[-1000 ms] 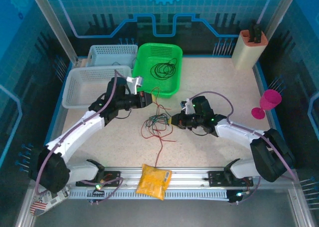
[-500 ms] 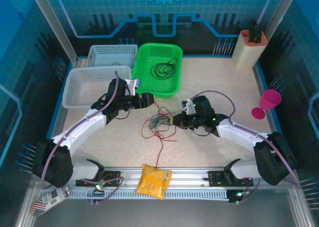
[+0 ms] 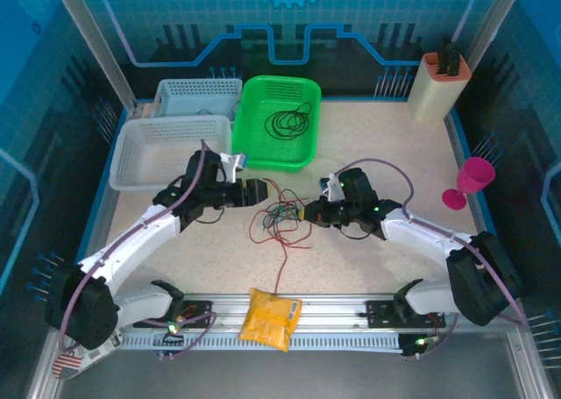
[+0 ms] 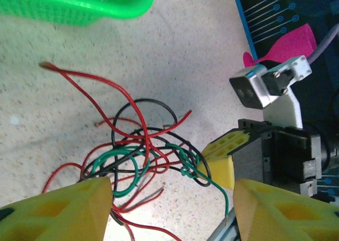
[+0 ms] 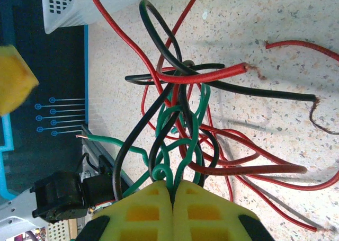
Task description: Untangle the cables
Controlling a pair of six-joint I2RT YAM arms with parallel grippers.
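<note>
Red, green and black thin wires (image 3: pixel 279 215) lie knotted mid speckled tabletop (image 3: pixel 386 153); right gripper (image 5: pixel 172 196) clamps green and black strands, left gripper (image 4: pixel 172 190) gapes wide over them.

Cables (image 3: pixel 279 215) between left claw (image 3: pixel 261 189), right claw (image 3: pixel 304 213)

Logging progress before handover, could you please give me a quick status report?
Right gripper shut on the cables, pinching green ones. Left gripper open, aimed at them. Cables knotted on the table. Green basket nearby, apart.
</note>
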